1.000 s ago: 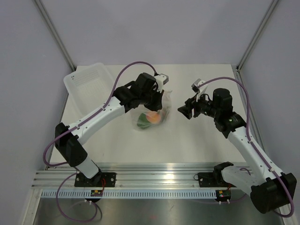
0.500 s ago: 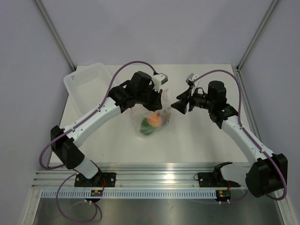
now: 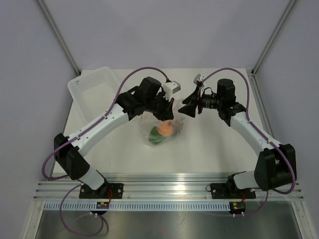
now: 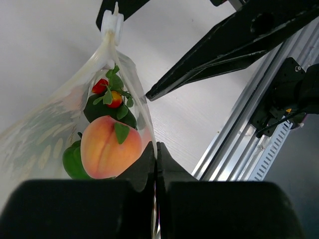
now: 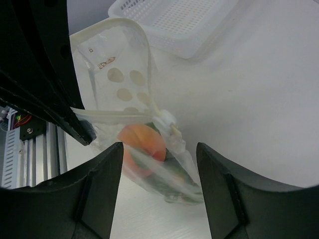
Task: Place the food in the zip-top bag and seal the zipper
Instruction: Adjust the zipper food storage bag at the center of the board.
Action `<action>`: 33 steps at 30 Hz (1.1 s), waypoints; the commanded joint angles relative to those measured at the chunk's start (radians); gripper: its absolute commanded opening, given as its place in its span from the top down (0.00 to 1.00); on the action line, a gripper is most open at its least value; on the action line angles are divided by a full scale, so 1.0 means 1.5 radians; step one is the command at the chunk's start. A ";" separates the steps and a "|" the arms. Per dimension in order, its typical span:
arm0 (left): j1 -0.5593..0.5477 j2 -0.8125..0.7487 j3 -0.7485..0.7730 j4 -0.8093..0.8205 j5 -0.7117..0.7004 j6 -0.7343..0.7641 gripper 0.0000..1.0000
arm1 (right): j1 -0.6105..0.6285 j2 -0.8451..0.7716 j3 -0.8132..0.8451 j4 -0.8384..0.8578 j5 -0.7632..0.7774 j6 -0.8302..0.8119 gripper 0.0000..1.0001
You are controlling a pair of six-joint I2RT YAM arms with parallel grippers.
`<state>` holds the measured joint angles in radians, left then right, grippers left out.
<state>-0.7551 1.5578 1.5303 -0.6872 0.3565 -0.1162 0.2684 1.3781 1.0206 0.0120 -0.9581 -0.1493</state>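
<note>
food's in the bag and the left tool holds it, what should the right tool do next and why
Probably ease the open right tool onto the white slider and close on it: the peach already sits inside the zip-top bag, the left tool pinches its edge, and the mouth looks open.

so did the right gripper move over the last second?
Yes. In the top view the right gripper has shifted left and slightly farther back, nearer the zip-top bag, measured against the white tray.

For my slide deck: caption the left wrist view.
Left gripper pinches a clear plastic zip-top bag holding a round orange-pink peach, green lump and tiny red-and-green piece.
</note>
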 commanded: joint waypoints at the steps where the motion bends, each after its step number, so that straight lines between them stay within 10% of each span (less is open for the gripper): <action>1: 0.001 -0.031 0.001 0.021 0.037 0.021 1.00 | -0.004 0.019 0.042 0.044 -0.064 0.008 0.32; 6: 0.001 -0.029 0.002 0.016 0.029 0.027 1.00 | -0.003 0.063 0.077 0.018 -0.124 0.010 0.36; 11: 0.002 -0.026 -0.001 0.018 0.024 0.027 1.00 | -0.004 0.073 0.062 0.047 -0.138 0.037 0.72; 17: 0.002 -0.031 -0.003 0.014 0.030 0.030 0.98 | -0.004 0.047 0.015 0.120 -0.107 0.080 0.93; 19: 0.002 -0.035 0.005 0.005 0.063 0.031 0.44 | -0.004 0.040 0.013 0.119 -0.099 0.081 1.00; 21: 0.002 -0.042 0.024 -0.024 0.065 0.053 0.21 | -0.004 0.032 0.009 0.118 -0.097 0.078 1.00; 33: 0.022 -0.043 0.171 -0.039 0.052 0.166 0.27 | -0.003 -0.049 -0.014 0.042 -0.108 0.015 1.00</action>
<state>-0.7219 1.4612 1.7054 -0.7849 0.3775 0.0483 0.2676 1.3697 1.0012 0.0826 -1.1088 -0.0853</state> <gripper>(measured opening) 0.738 0.011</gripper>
